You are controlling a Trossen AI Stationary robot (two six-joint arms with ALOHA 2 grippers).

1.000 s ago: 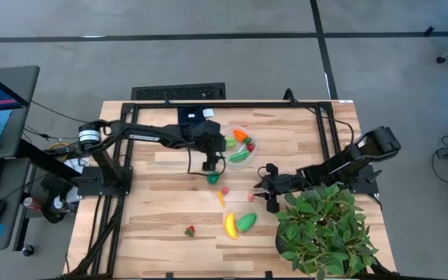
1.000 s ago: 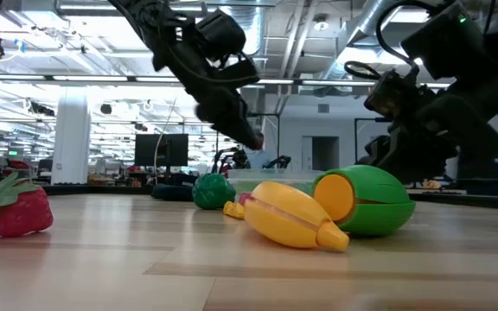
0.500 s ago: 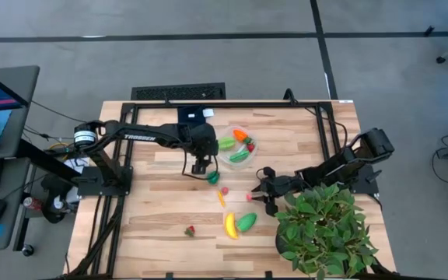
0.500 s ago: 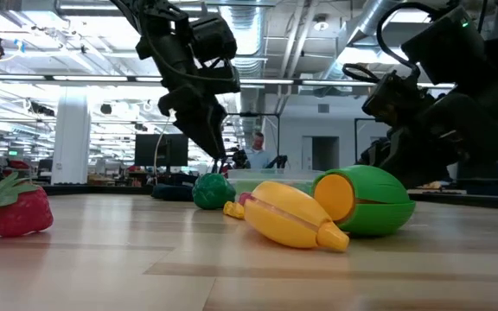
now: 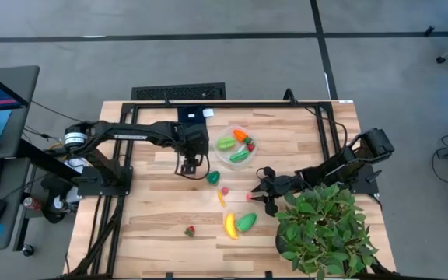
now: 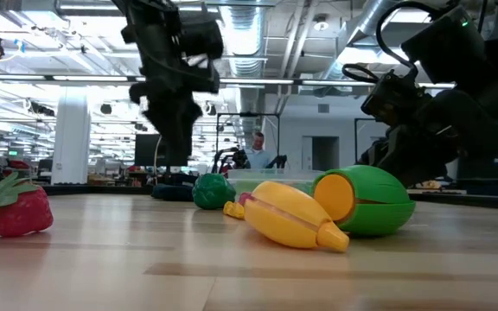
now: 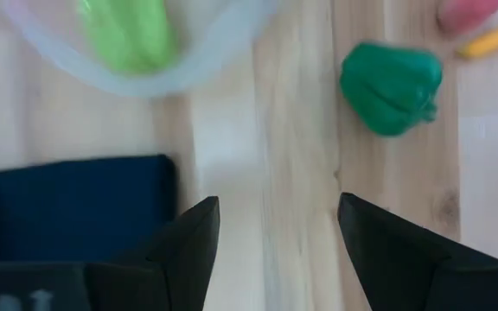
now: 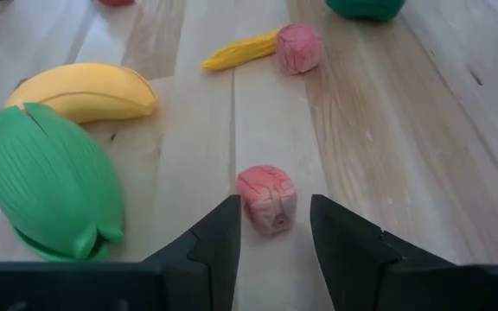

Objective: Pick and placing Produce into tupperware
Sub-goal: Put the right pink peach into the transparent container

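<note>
The clear round tupperware (image 5: 238, 145) stands on the table and holds green, orange and red pieces. A green pepper (image 5: 213, 177) (image 7: 392, 86) lies just on its near side. My left gripper (image 5: 189, 164) (image 7: 277, 207) is open and empty, to the left of the pepper over bare wood. My right gripper (image 5: 261, 194) (image 8: 275, 207) is open and low. A small pink piece (image 5: 250, 197) (image 8: 268, 199) lies just ahead of its fingertips, in line with the gap. Another pink piece (image 8: 298, 47), a yellow sliver (image 8: 240, 50), the banana (image 5: 229, 225) (image 8: 85, 91), a green pod (image 5: 246, 222) (image 8: 50, 181) and a strawberry (image 5: 189, 230) (image 6: 11, 207) rest on the table.
A leafy potted plant (image 5: 321, 229) fills the table's near right corner, right beside my right arm. A dark blue folded cloth (image 5: 193, 115) (image 7: 76, 207) lies at the far edge, left of the tupperware. Bare wood spreads along the table's left side.
My left gripper has moved toward the table's left edge, away from the green pepper and the tupperware, staying open. My right gripper has held almost still by the pink piece. No piece of produce has moved.
</note>
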